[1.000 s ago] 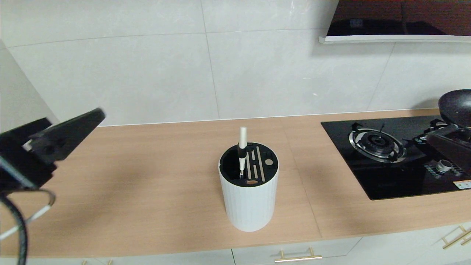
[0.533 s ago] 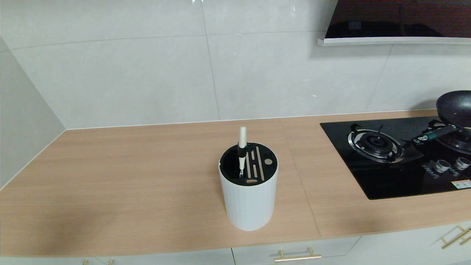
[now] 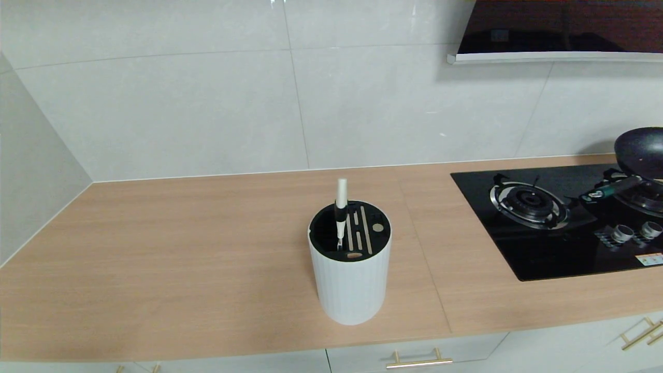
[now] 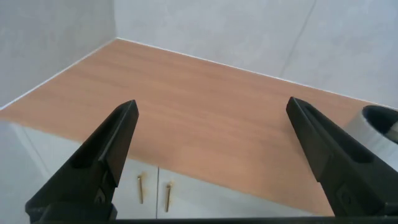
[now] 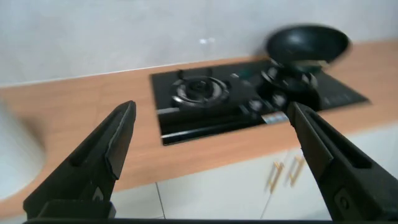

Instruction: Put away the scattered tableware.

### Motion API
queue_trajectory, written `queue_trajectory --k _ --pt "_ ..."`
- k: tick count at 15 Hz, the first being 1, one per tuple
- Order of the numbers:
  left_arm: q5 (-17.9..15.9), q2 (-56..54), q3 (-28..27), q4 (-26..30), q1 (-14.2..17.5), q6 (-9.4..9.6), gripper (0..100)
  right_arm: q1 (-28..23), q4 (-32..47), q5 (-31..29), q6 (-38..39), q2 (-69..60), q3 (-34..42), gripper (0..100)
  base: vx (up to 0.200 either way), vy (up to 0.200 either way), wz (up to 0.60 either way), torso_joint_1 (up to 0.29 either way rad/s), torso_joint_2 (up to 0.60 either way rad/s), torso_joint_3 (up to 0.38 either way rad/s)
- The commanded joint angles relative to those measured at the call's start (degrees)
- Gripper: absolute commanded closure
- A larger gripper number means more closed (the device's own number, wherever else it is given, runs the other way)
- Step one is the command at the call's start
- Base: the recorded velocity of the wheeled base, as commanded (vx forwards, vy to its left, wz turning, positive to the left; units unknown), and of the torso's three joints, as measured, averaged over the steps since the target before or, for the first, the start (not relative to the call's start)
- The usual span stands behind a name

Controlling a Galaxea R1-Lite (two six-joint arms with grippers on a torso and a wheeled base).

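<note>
A white ribbed cylindrical holder (image 3: 350, 282) with a black slotted top stands upright near the front edge of the wooden counter (image 3: 181, 248). One utensil with a cream handle (image 3: 341, 194) stands upright in its open compartment. My left gripper (image 4: 211, 118) is open with nothing between its fingers, held off the counter's front edge beyond the left of the holder, whose rim (image 4: 380, 118) shows at the side. My right gripper (image 5: 208, 118) is also open and holds nothing, in front of the counter near the stove (image 5: 249, 102).
A black gas stove (image 3: 559, 217) with burners and knobs is set into the counter at the right. A dark pan (image 3: 639, 147) sits on its far burner. A range hood (image 3: 559, 31) hangs above. Cabinet doors with gold handles (image 3: 418, 360) run below the counter edge.
Both arms have left the head view: the left gripper was at the left edge and the right at the stove a second ago. The holder and utensil have not moved.
</note>
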Motion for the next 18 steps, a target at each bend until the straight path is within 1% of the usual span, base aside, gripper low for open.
queue_trajectory --k 1,2,3,4,5,6,8,9,10,11,12,13,14,18 --pt "0.8 -2.3 11.4 -3.2 1.4 -1.09 0 -2.7 -0.8 3.8 0.0 -4.6 10.5 0 0.0 0.0 0.0 0.0 0.0 0.0" --pt "0.5 -2.3 13.4 -4.7 1.4 -0.91 0 -2.7 -1.8 2.8 0.1 -4.6 12.0 0 0.0 0.0 0.0 0.0 0.0 0.0" --pt "-3.6 -2.3 20.3 -11.3 1.4 -0.56 0 -2.7 -7.7 0.8 -0.2 -4.6 17.6 0 0.0 0.0 0.0 0.0 0.0 0.0" --pt "-6.6 -2.3 21.4 -14.7 1.4 -0.65 0 -2.7 -11.1 0.8 -0.9 -4.5 21.1 0 0.0 0.0 0.0 0.0 0.0 0.0" --pt "-10.5 -2.3 22.4 -16.6 1.4 -0.47 0 -2.7 -15.4 0.9 -3.5 -4.4 24.8 0 0.0 0.0 0.0 0.0 0.0 0.0" --pt "-14.0 -2.3 22.5 -16.6 1.4 0.67 0 -2.7 -14.1 2.0 -4.0 -4.5 24.7 0 0.0 0.0 0.0 0.0 0.0 0.0" --pt "-19.5 -2.3 22.4 -16.3 1.4 6.12 0 -2.7 -14.2 4.6 -4.4 -4.4 24.8 0 0.0 0.0 0.0 0.0 0.0 0.0" --pt "-20.5 -2.3 22.5 -16.3 1.4 8.58 0 -2.7 -14.2 5.8 -4.6 -4.4 24.8 0 0.0 0.0 0.0 0.0 0.0 0.0" --pt "-20.9 -2.3 22.6 -13.8 1.4 13.68 0 -2.7 -14.2 10.8 -4.8 -4.4 24.8 0 0.0 0.0 0.0 0.0 0.0 0.0" --pt "-21.0 -2.3 22.7 -14.1 1.4 13.59 0 -2.8 -12.8 14.8 -4.5 -4.4 24.8 0 0.0 0.0 0.0 0.0 0.0 0.0" --pt "-20.9 -2.3 22.6 -14.2 1.4 12.01 0 -2.7 -10.3 18.0 -4.1 -4.4 24.6 0 0.0 0.0 0.0 0.0 0.0 0.0" --pt "-20.9 -2.3 22.7 -14.4 1.4 10.6 0 -2.7 -11.3 17.7 -3.5 -4.4 24.8 0 0.0 0.0 0.0 0.0 0.0 0.0" --pt "-20.9 -2.3 22.6 -14.4 1.4 10.25 0 -2.7 -11.3 17.8 -3.5 -4.4 24.8 0 0.0 0.0 0.0 0.0 0.0 0.0" --pt "-20.9 -2.3 22.6 -14.4 1.4 10.25 0 -2.7 -11.3 17.8 -2.6 -4.4 24.8 0 0.0 0.0 0.0 0.0 0.0 0.0"
